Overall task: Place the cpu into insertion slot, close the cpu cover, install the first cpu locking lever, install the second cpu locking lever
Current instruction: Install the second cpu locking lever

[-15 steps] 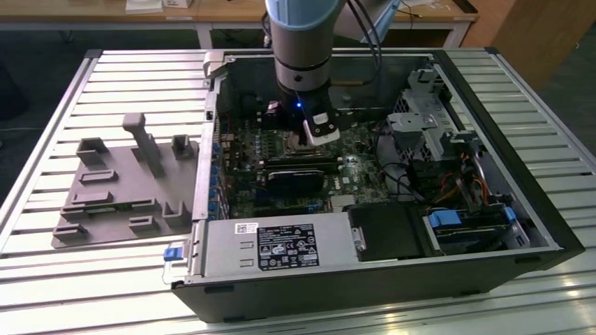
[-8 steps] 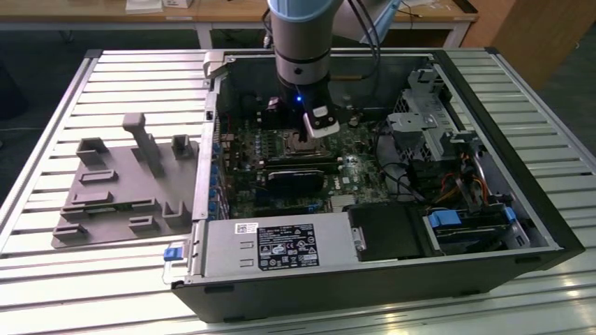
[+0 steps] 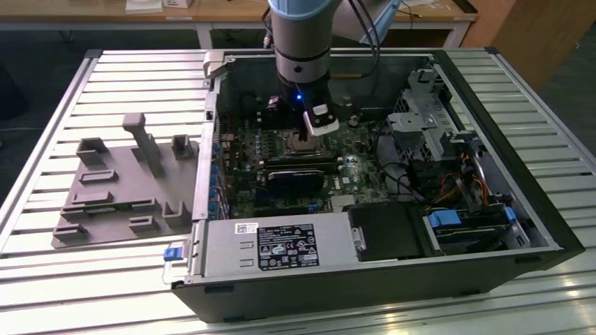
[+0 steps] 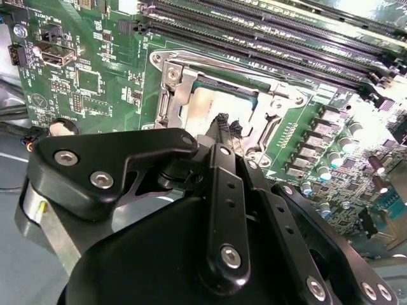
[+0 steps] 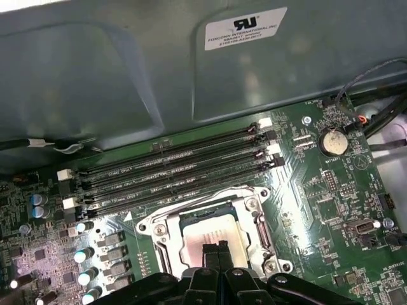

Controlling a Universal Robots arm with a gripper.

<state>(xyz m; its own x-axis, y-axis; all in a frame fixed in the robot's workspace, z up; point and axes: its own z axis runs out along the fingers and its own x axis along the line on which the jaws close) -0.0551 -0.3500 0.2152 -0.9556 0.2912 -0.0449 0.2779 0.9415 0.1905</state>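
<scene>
The cpu (image 5: 194,236) (image 4: 205,105) lies flat in the insertion slot (image 3: 306,143) on the green motherboard, its pale metal top showing. The silvery cpu cover (image 5: 255,223) (image 4: 181,82) lies down flat around it, framing the chip through its square opening. My gripper (image 5: 217,249) (image 4: 224,122) (image 3: 317,130) hangs just above the chip's near edge, its two black fingertips pressed together with nothing between them. The locking levers beside the socket lie down flat.
Long black memory slots (image 5: 178,168) run beside the socket, close to the grey case wall (image 5: 127,76). The open case holds a power supply (image 3: 279,244) and a drive cage (image 3: 437,118). A grey fixture plate (image 3: 121,188) lies on the slatted table at the exterior view's left.
</scene>
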